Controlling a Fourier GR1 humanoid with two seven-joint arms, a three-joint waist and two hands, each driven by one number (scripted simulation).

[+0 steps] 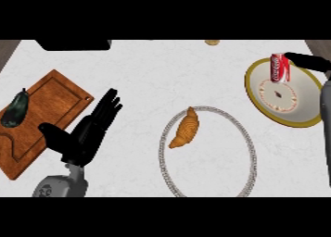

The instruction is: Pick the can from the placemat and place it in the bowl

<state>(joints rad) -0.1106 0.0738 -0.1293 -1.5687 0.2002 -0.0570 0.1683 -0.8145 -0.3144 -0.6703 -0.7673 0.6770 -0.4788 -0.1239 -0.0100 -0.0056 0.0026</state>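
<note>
head view of the counter. the can (280,67), red and upright, stands at the far rim of a gold-edged dish (264,104) at the right — this dish, pale inside with a small brown mark at its centre, appears to serve as the bowl of the task, so the can seems to be at or just inside its goal, near the edge rather than the middle. the right hand (310,61) comes in behind the can from the right, its grey forearm running up the right edge; only dark fingers show beside the can's top, and whether they clasp the can or lie open beside it cannot be told. the left hand (92,127) rests lower left, fingers straight and spread, thumb out to the side, holding nothing — it takes no part. between the hands lies a pale round placemat (245,139) with a beaded rim, bearing a croissant (185,128) and no can. a wooden cutting board (51,97) at left carries a dark eggplant (15,110).
</note>
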